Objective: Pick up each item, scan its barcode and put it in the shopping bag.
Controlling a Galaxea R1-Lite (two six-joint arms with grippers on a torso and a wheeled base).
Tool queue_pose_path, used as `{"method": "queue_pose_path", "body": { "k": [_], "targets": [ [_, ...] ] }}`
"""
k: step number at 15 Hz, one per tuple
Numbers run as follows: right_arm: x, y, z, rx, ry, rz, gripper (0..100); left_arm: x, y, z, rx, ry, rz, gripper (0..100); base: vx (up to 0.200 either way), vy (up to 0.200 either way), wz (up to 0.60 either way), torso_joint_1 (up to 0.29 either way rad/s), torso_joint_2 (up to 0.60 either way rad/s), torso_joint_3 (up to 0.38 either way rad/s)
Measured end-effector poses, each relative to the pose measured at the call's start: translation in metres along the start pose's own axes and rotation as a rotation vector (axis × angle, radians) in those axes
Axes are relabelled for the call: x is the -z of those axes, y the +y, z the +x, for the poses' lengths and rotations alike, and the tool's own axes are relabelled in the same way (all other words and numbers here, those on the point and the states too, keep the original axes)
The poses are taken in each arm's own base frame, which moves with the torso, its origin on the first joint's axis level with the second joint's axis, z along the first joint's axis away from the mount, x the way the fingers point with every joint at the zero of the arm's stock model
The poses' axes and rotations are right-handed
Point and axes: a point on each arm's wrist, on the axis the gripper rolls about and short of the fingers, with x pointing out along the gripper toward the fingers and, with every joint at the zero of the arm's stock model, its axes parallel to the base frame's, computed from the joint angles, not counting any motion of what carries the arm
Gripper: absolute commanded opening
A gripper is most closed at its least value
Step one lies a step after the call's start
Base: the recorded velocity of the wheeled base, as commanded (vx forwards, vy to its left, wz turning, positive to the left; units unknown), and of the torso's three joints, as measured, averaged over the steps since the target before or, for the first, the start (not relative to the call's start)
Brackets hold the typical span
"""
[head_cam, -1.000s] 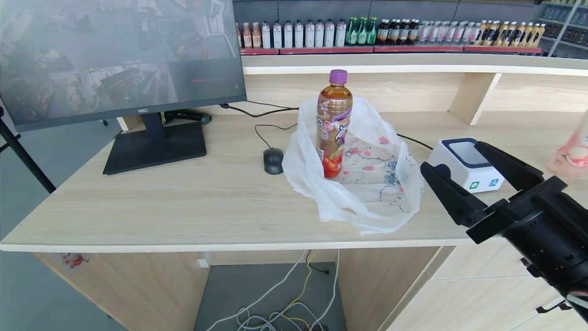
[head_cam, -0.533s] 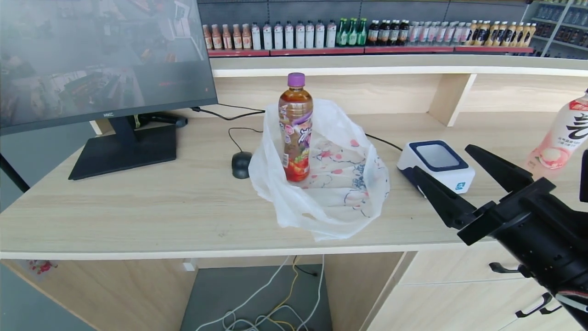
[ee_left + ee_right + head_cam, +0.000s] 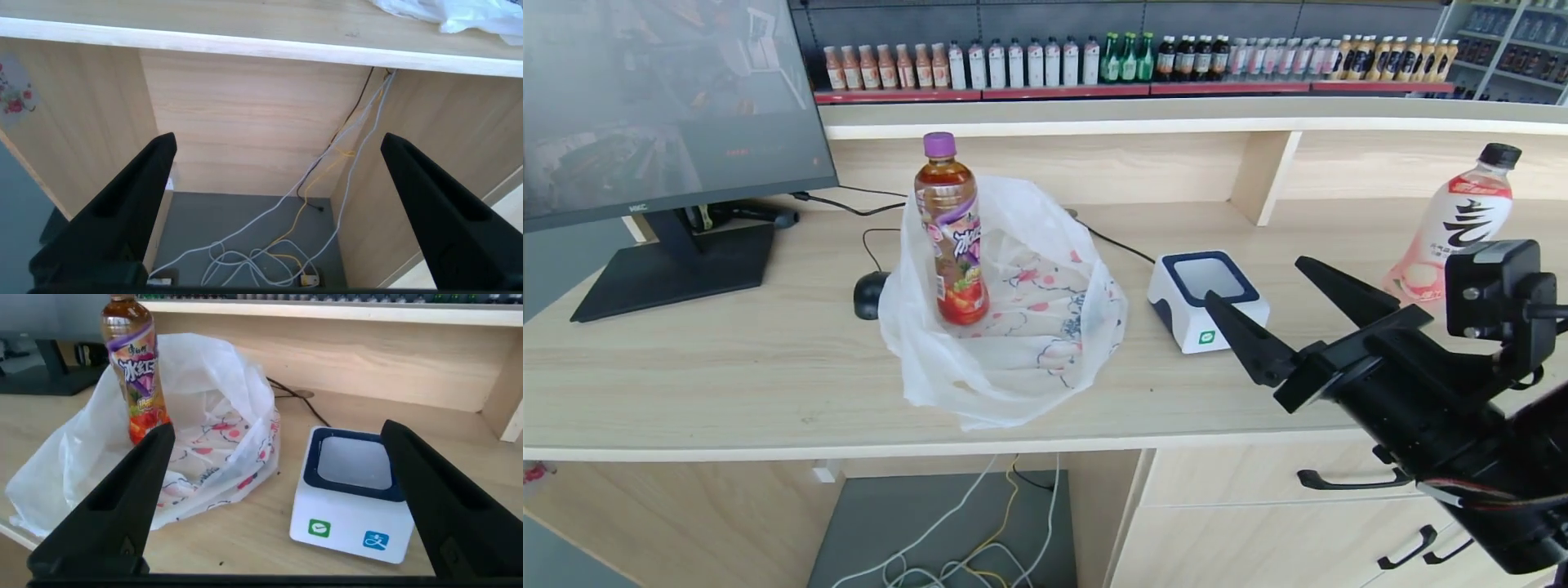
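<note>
A tea bottle point(image 3: 947, 237) with a purple cap stands upright inside the white plastic shopping bag point(image 3: 1013, 343) on the wooden counter point(image 3: 727, 367). The white scanner point(image 3: 1205, 298) sits just right of the bag. A pink bottle point(image 3: 1445, 229) with a black cap stands at the far right. My right gripper point(image 3: 1254, 278) hangs open and empty in front of the scanner, at the counter's front edge. From the right wrist, the gripper point(image 3: 278, 429) frames the scanner point(image 3: 355, 494), the bag point(image 3: 221, 457) and the tea bottle point(image 3: 135, 367). My left gripper point(image 3: 278, 139) is open and empty below the counter's front edge.
A monitor point(image 3: 662, 98) and a mouse point(image 3: 870, 294) stand left of the bag. A raised ledge point(image 3: 1176, 122) runs along the back, with a shelf of bottles point(image 3: 1135, 61) behind it. Drawers point(image 3: 1339, 490) sit under the counter at the right, and cables point(image 3: 286, 245) hang under the desk.
The head camera has swung to the right, so the whole scene slid left and the pink bottle came fully into view. The right gripper stays open and still hangs in front of the scanner.
</note>
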Motion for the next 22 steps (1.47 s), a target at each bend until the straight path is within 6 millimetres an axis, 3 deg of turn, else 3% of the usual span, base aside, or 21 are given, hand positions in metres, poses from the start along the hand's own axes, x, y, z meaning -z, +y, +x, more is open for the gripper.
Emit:
{"method": "queue_pose_path", "body": {
  "k": [17, 22],
  "targets": [
    [0.0068, 0.0022, 0.0091, 0.001, 0.014, -0.007, 100, 0.0000, 0.0000, 0.0000, 0.000, 0.000, 0.000, 100, 0.000, -0.200, 0.00, 0.001, 0.00, 0.002],
    [0.0071, 0.0022, 0.0088, 0.000, 0.016, -0.004, 100, 0.0001, 0.0000, 0.0000, 0.001, 0.001, 0.007, 100, 0.000, 0.000, 0.00, 0.000, 0.00, 0.000]
  ]
}}
